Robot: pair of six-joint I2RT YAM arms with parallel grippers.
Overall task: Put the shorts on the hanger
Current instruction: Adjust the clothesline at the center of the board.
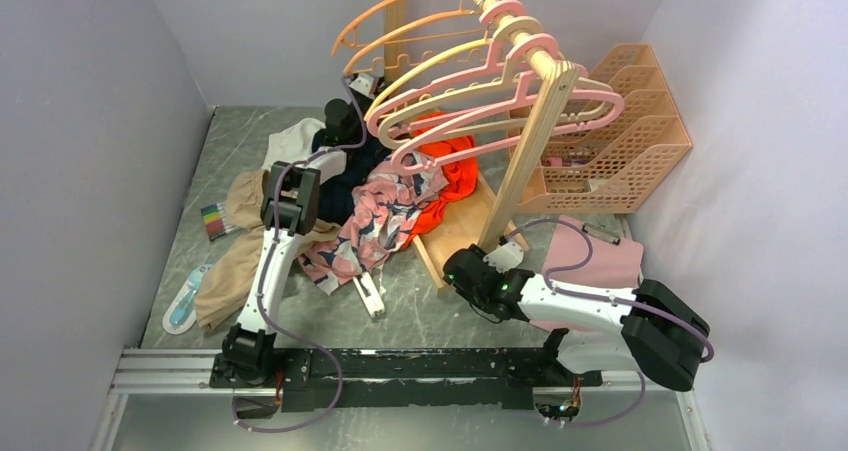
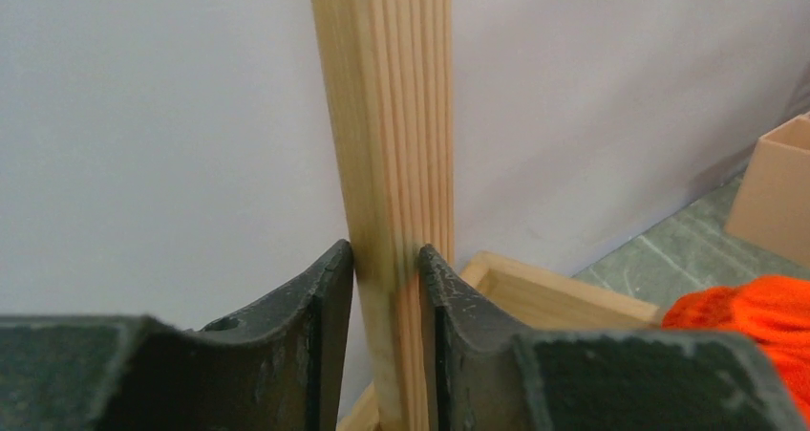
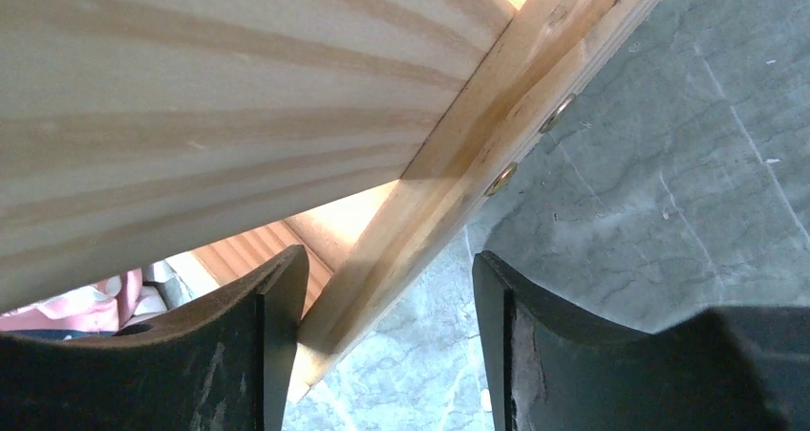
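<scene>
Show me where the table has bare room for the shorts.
Bare table: front centre between the shorts and the base rail; also the far-left corner. Crowded: the clothes pile under the wooden rack, and the right side.

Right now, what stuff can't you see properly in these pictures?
- Shorts: top view, bunched in the clothes pile, so folds and other clothes hide their shape.
- Pink hanger: top view, tangled among other hangers and crossed by the front post.
- Left gripper: left wrist view, the back post is blurred there, so a real squeeze is unclear.
- Pink scrap: right wrist view, cut off by wood and a finger.
</scene>
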